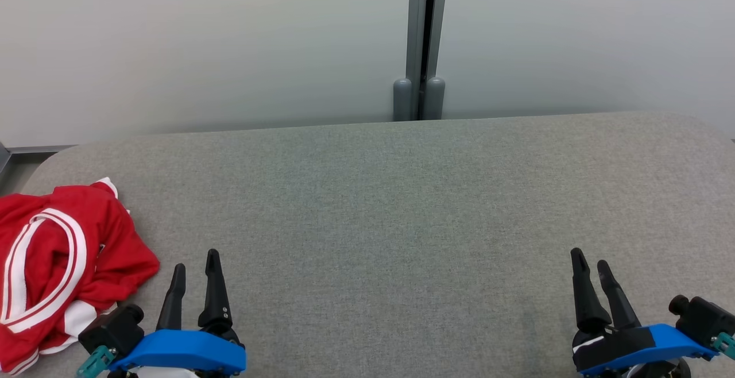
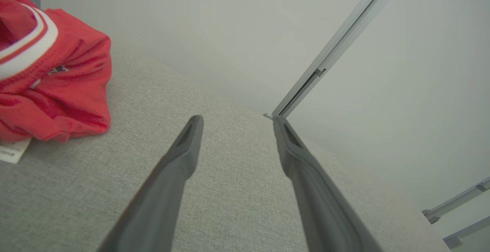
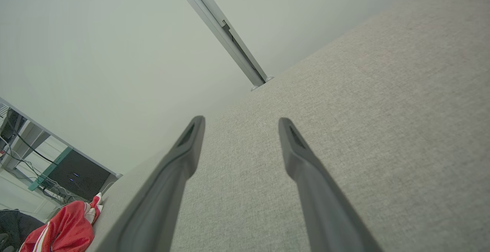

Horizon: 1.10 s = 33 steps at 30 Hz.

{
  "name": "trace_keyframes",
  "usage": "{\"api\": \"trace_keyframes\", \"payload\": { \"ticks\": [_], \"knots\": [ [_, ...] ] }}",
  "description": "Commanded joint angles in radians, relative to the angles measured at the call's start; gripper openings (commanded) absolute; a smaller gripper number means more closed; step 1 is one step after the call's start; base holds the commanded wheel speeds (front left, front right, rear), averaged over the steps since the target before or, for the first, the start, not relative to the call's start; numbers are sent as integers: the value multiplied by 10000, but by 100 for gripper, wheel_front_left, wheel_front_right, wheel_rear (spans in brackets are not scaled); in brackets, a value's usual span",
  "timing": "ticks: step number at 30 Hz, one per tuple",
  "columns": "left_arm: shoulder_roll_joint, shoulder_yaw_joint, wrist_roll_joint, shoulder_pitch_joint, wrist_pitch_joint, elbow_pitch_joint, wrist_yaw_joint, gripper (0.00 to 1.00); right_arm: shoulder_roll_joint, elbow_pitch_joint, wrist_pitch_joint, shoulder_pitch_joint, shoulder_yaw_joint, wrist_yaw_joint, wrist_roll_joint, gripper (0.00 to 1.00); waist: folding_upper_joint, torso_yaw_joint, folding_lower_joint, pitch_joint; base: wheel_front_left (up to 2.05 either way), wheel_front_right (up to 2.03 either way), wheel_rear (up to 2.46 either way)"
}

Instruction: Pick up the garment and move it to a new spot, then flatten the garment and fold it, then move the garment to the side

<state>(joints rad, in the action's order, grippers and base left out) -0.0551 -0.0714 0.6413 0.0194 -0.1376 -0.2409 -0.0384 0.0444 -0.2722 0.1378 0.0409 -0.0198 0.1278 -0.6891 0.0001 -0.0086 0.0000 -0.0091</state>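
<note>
No legible text (tag (image 2: 11,150) blurred)

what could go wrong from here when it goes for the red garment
The garment lies bunched near the table's left end, so a clumsy approach by the open left gripper could push it off the edge. It is crumpled in layers, so a pinch may catch just one fold and lift it twisted, making flattening harder. The open right gripper sits far across the table, so it probably cannot help at first.

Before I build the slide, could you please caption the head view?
Red garment crumpled at left on the table; left gripper and right gripper open, empty.
</note>
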Motion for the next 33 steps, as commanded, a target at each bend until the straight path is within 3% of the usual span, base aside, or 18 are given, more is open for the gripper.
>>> {"api": "trace_keyframes", "payload": {
  "ticks": [1, 33],
  "knots": [
    [-40, -25, -314, 11, -114, 90, 35, 100, 70, 57, 112, 37, 22, 35, 320, 100, -1, -1, 0, -1, 0, 0, 0],
    [-26, -438, -2931, -175, -858, -351, 279, 100, 83, -165, 857, -87, 175, 37, 3334, 100, -1, 11, 0, -84, 0, 0, 0]
  ]
}}
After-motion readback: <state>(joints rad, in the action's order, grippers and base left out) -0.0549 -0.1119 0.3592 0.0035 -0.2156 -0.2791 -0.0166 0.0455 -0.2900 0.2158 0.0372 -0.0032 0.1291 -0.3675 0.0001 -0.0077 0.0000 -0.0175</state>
